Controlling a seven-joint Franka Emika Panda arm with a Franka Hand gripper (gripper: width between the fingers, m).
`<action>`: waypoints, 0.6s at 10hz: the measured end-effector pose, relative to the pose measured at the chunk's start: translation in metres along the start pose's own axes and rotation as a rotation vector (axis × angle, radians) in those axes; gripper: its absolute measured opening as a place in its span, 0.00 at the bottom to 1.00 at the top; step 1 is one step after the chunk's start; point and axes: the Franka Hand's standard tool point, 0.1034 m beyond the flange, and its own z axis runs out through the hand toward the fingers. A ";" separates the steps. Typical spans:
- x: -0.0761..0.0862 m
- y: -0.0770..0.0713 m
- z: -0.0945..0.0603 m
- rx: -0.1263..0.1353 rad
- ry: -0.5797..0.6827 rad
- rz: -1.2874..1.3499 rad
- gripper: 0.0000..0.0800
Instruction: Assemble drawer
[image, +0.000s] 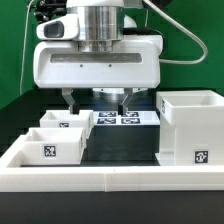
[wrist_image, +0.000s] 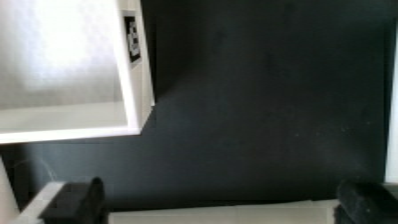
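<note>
Low white wall (image: 110, 180) runs along the near edge of the black surface (image: 125, 150). Behind it, at the near corner on the exterior view's left, sits the drawer's front tray (image: 45, 148), with the second tray (image: 62, 122) just behind, and the tall hollow box (image: 190, 125) stands upright by the edge on the exterior view's right, apart from both. Farther back the marker board (image: 120, 117) lies flat mid-surface, and the arm (image: 98, 55) hangs above it with jaws wide apart and holding nothing, fingertips (wrist_image: 71, 203) over the edges of white objects in the wrist view.

White box (image: 190, 125) and trays (image: 52, 143) bear black-and-white tags (image: 197, 156) on a black table (image: 120, 152).
</note>
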 end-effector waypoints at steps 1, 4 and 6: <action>-0.002 0.005 0.000 -0.003 0.004 -0.054 0.81; -0.025 0.025 0.018 -0.005 -0.012 -0.075 0.81; -0.032 0.032 0.032 -0.011 -0.019 -0.069 0.81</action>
